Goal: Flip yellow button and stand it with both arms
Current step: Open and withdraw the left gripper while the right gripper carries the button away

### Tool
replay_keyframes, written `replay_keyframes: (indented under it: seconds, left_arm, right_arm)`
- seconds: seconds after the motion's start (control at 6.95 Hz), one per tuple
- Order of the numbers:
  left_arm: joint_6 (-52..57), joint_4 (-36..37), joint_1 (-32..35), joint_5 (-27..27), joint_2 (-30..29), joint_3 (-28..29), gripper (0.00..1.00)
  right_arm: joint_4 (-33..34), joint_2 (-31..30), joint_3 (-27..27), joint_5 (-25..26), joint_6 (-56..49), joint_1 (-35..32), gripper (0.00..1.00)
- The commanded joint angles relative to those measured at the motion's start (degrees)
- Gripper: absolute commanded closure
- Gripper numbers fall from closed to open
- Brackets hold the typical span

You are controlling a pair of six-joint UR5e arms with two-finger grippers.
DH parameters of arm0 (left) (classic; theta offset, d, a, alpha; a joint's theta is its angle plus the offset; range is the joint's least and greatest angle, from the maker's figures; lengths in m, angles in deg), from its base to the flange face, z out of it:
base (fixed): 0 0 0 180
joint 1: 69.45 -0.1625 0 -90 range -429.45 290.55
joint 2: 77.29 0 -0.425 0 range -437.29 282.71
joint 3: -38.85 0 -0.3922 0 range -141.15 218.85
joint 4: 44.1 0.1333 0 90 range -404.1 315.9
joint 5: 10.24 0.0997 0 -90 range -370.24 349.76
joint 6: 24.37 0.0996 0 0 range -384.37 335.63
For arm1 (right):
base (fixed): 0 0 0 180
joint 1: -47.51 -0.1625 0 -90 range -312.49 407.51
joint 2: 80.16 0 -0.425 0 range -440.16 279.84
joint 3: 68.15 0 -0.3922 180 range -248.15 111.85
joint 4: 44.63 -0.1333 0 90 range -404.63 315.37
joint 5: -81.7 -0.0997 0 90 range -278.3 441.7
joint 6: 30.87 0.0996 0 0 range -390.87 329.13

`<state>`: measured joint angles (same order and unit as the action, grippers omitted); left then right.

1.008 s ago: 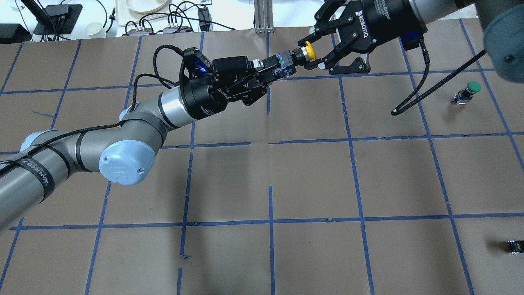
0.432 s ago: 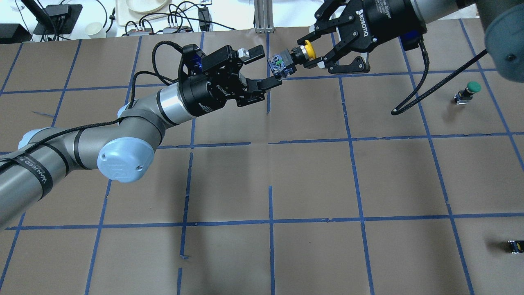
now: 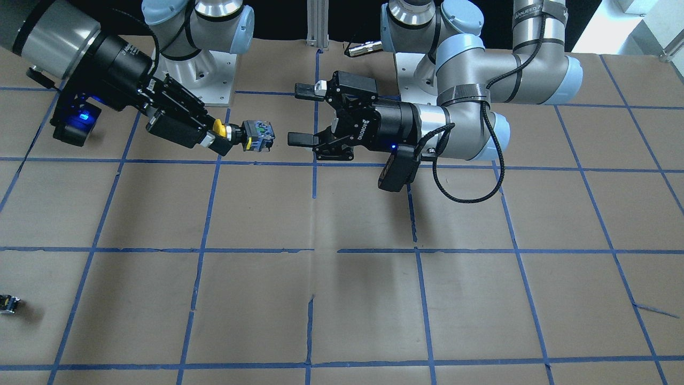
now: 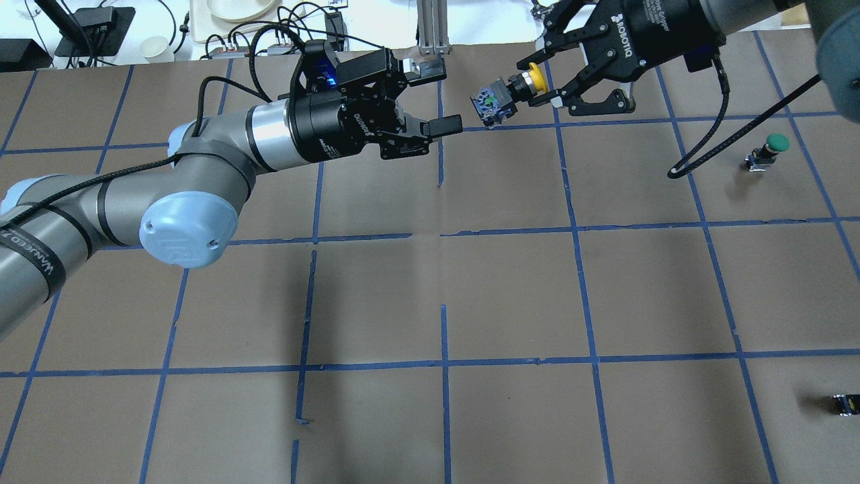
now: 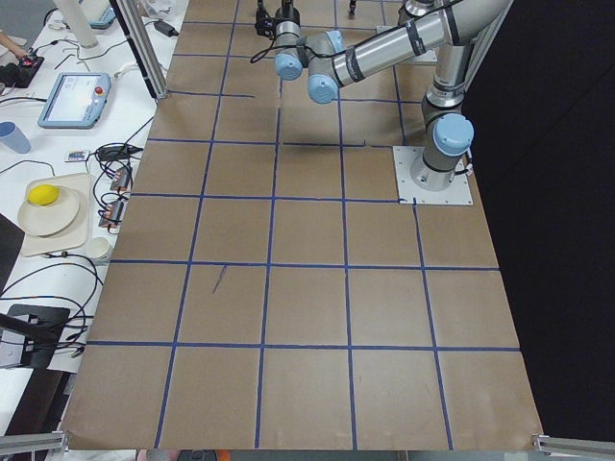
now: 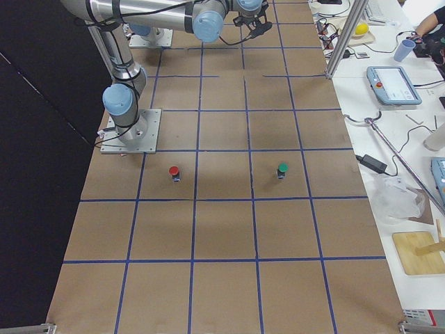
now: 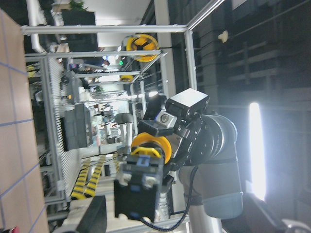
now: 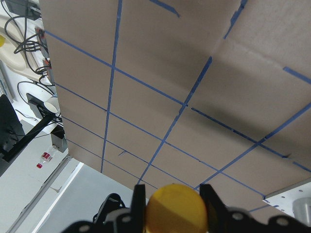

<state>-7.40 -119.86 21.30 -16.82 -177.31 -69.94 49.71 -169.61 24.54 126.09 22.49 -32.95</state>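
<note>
The yellow button (image 4: 508,89) hangs in the air over the far side of the table (image 4: 510,296), lying sideways and touching no surface. The table is covered in brown paper with a grid of blue tape. The left arm (image 4: 201,161) reaches in from the overhead view's left, and the right arm (image 4: 739,13) comes in from its upper right. The two face each other across a short gap.

The right gripper (image 4: 537,82) is clamped on the button's cap end. The grey-and-black switch body sticks out toward the other arm. The left gripper (image 4: 443,96) has its fingers spread wide with nothing between them, and its tips are near the switch body but apart from it.

A green-capped button (image 4: 769,151) stands upright on the paper to the robot's right. A red-capped button (image 6: 174,172) stands nearer the right arm's base. The red-capped button's black body shows at the overhead view's right edge.
</note>
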Motion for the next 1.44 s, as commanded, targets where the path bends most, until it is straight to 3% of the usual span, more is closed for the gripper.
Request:
replay_keyframes:
  seconds: [0.0, 0.29, 0.43, 0.72, 0.86, 1.01, 1.15, 1.3]
  left_arm:
    - [-16.08, 4.71, -0.22, 19.91, 0.00, 8.46, 0.01]
    - [-25.29, 9.31, -0.13, 40.83, 0.26, 12.79, 0.01]
    - [-26.89, 8.62, 0.04, 57.47, 0.18, 15.85, 0.01]
    - [-26.47, 7.92, 0.31, 77.66, 0.35, 17.20, 0.00]
    - [-26.12, 7.04, 0.83, 84.64, 1.14, 17.20, 0.00]
    - [-26.03, 4.33, 0.57, 89.50, 2.19, 18.07, 0.00]
    - [-24.11, 0.57, -0.04, 93.81, 3.59, 17.12, 0.00]
    - [-20.35, -0.43, -0.57, 94.72, 3.69, 18.25, 0.00]
  right_arm:
    - [-0.21, 0.42, 0.12, 11.71, -13.39, 2.93, 0.74]
    - [0.57, 3.04, 0.47, 29.27, -33.67, 6.08, 0.75]
    - [2.58, 3.93, 3.00, 33.96, -43.33, 8.71, 0.79]
    - [23.14, 4.03, 14.56, 40.22, -60.92, 13.55, 0.80]
    - [31.26, 4.03, 19.24, 40.16, -69.80, 17.05, 0.82]
    - [35.26, 4.03, 21.55, 39.73, -78.07, 21.44, 0.82]
    - [36.17, 4.11, 21.92, 39.46, -83.72, 24.96, 0.82]
    - [36.52, 4.29, 22.53, 38.94, -90.65, 27.61, 0.83]
